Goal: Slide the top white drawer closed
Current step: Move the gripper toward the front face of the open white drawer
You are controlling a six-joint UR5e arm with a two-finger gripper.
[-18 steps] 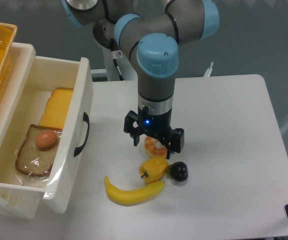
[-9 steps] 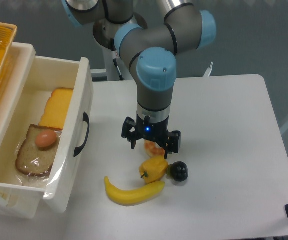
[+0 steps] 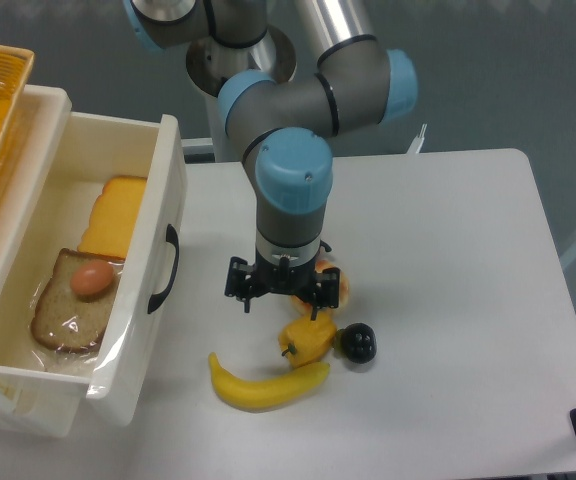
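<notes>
Half of the top white drawer ran off frame leftward, its handle facing right; the gripper fingers stood spread.

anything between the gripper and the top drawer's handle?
No. In the camera view, only bare white table lies between the gripper and the black handle of the top white drawer.

Bright, even overhead light, soft shadows under objects, sharp focus, mild glare on table

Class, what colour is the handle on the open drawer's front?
Black; the handle shows clearly against the white drawer in the camera view.
</notes>
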